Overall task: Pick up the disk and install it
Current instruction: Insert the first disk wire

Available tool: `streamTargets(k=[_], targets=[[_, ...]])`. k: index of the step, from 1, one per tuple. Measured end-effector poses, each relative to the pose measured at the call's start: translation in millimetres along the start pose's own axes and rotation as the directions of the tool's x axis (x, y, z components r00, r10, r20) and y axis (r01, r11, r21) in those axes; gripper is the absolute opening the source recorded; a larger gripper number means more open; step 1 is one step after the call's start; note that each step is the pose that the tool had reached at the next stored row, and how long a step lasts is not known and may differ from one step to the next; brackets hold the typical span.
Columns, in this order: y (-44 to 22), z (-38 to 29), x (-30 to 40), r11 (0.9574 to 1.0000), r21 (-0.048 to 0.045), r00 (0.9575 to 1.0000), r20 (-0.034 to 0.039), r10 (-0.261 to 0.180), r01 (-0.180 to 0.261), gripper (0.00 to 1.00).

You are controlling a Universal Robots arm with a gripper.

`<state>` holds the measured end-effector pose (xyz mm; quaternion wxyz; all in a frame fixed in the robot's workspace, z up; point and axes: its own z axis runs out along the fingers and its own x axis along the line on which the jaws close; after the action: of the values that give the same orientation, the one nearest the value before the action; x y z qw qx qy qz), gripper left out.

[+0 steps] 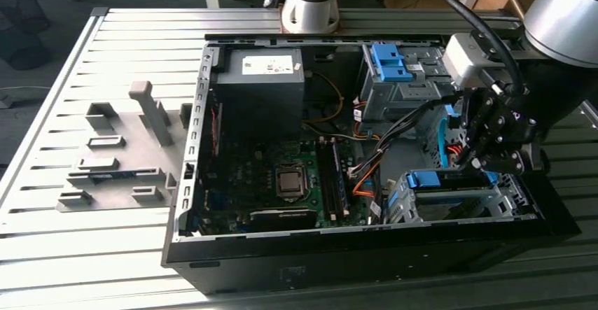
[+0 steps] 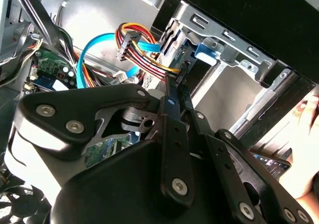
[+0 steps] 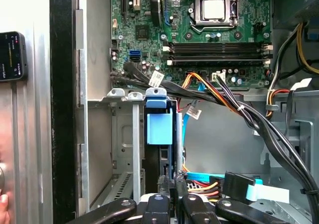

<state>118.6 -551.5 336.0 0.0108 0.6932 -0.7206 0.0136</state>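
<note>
As far as the exterior view shows, looks nearly done: disk sits in the drive cage at the front corner of the open computer case, on the exterior view's right, blue frame facing up. Gripper hangs right over that cage, tips just above the blue frame. Can't tell from here whether there is contact or how far in the disk sits. Also shows a second blue bracket in the far cage, well apart from the gripper, and the motherboard in the middle of the case.

In the second wrist view, fingers run side by side to the gripper tip, jaws closed with nothing visible between them. Tip sits near the disk frame and the bundle of cables. A person's hand rests outside the case wall, something the exterior view lacks.

In the first wrist view, looks straight down the slot: disk in the cage rails, blue tab near the cage mouth. Gripper closed, just beside the disk's edge. Placement nearly done, by my reading; full seating not confirmed, and no cable seen plugged into it.
</note>
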Motion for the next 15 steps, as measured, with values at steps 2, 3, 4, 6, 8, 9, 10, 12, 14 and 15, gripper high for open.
streamTargets(k=[2,3,4,6,8,9,10,12,14,15], targets=[[-0.3,0.4,0.0,1.0000,0.0000,1.0000,-0.0001,0.000,0.000,0.16],[-0.3,0.7,0.1,1.0000,0.0000,1.0000,0.0000,0.000,0.000,0.16],[-0.3,0.9,0.0,1.0000,0.0000,1.0000,0.0000,0.000,0.000,0.16],[-0.8,1.2,0.0,1.0000,0.0000,1.0000,-0.0001,0.000,0.000,0.16],[-1.0,1.5,0.1,1.0000,0.0000,1.0000,-0.0001,0.000,0.000,0.16],[-1.0,1.7,0.3,1.0000,0.0000,1.0000,0.0000,0.000,0.000,0.16],[-1.1,1.8,0.4,1.0000,0.0000,1.0000,0.0001,0.000,0.000,0.16],[-1.1,1.9,1.1,1.0000,0.0000,1.0000,0.0000,0.000,0.000,0.16],[-1.2,2.0,1.7,1.0000,0.0000,1.0000,0.0001,0.000,0.000,0.16],[-1.2,2.0,2.1,1.0000,0.0000,1.0000,0.0000,0.000,0.000,0.16]])
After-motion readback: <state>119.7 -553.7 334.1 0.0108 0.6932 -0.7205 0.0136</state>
